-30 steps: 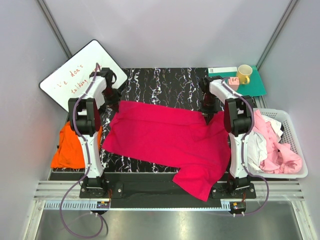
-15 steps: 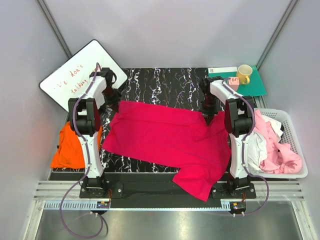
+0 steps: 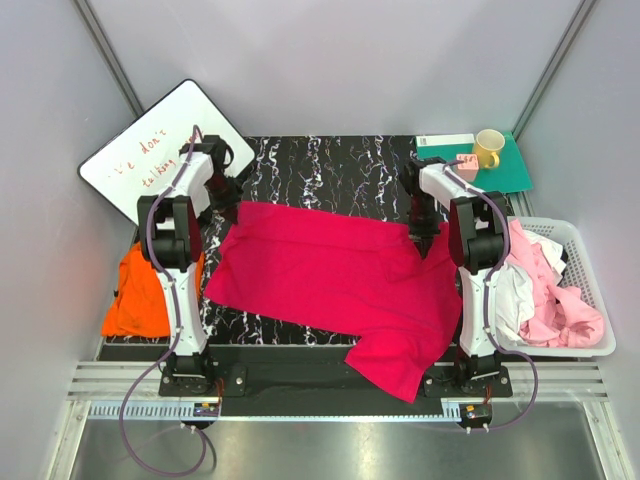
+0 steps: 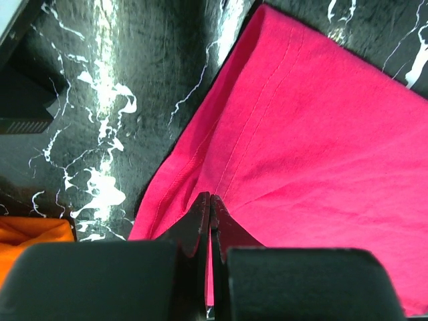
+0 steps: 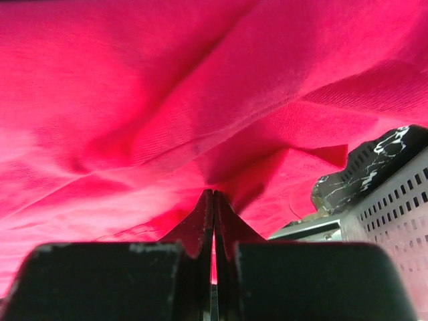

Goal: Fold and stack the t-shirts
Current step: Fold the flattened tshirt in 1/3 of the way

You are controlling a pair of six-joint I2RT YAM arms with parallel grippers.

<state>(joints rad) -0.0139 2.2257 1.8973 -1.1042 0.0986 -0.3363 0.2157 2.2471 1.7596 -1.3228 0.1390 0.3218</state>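
Note:
The large magenta-red t-shirt (image 3: 330,280) lies spread across the black marbled table, one part hanging over the near edge. My left gripper (image 3: 228,205) is shut and empty over its far left corner; in the left wrist view the jaws (image 4: 210,198) have no cloth between them. My right gripper (image 3: 420,233) is shut and empty over its far right part; in the right wrist view the jaws (image 5: 212,194) have bunched cloth (image 5: 167,100) beneath them. An orange t-shirt (image 3: 140,295) lies folded at the left. Pale pink and white shirts (image 3: 545,290) fill a basket at the right.
A white basket (image 3: 590,250) stands right of the right arm, its wall in the right wrist view (image 5: 394,214). A whiteboard (image 3: 165,150) leans at the far left. A yellow mug (image 3: 488,147) and a pink block (image 3: 466,163) sit on a green mat at the far right.
My right gripper has shifted slightly toward the near side over the shirt's far right part, smoothing the fold there. The left gripper has not moved.

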